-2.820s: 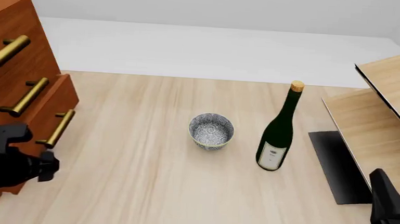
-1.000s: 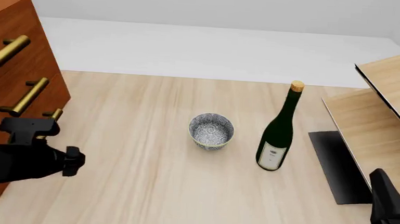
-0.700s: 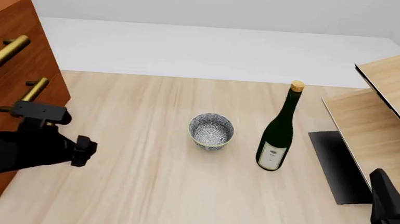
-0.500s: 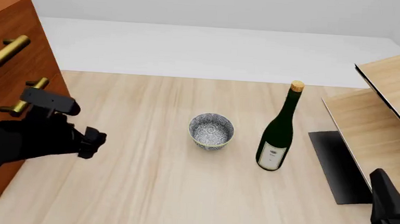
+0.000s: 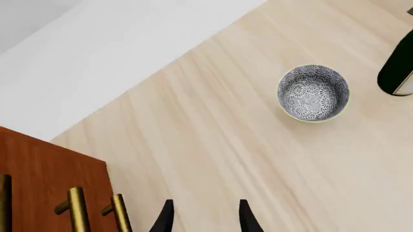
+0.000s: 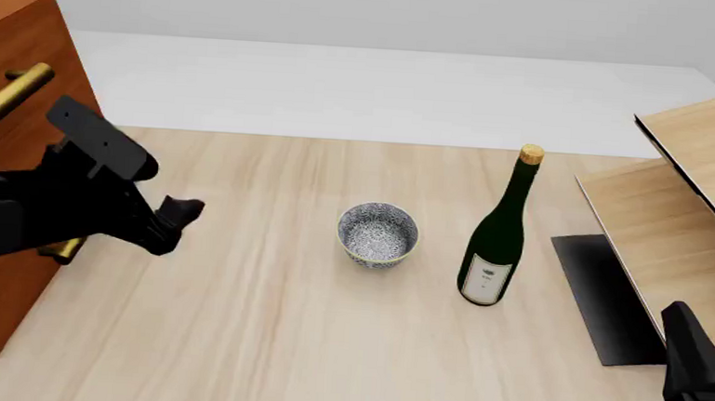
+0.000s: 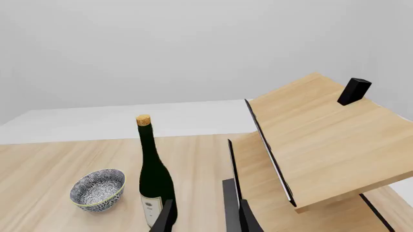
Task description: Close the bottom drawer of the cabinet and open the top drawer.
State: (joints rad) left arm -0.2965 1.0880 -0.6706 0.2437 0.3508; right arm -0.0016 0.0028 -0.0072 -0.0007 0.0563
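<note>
- The cabinet (image 6: 7, 142) stood at the table's left edge, its face flush; I judged the bottom drawer shut, though the left arm hid it in the front view.
- The top drawer (image 6: 5, 67) lay up and to the left of the left gripper (image 6: 180, 216). Its brass handle (image 6: 10, 97) ran slantwise along the face.
- The left gripper, far the nearer, pointed away toward the bowl (image 6: 378, 234), fingers spread and empty.
- The right gripper (image 7: 202, 220) hung well apart by the pale panels (image 6: 693, 193), likewise parted, the bottle (image 6: 500, 230) ahead of it.
</note>
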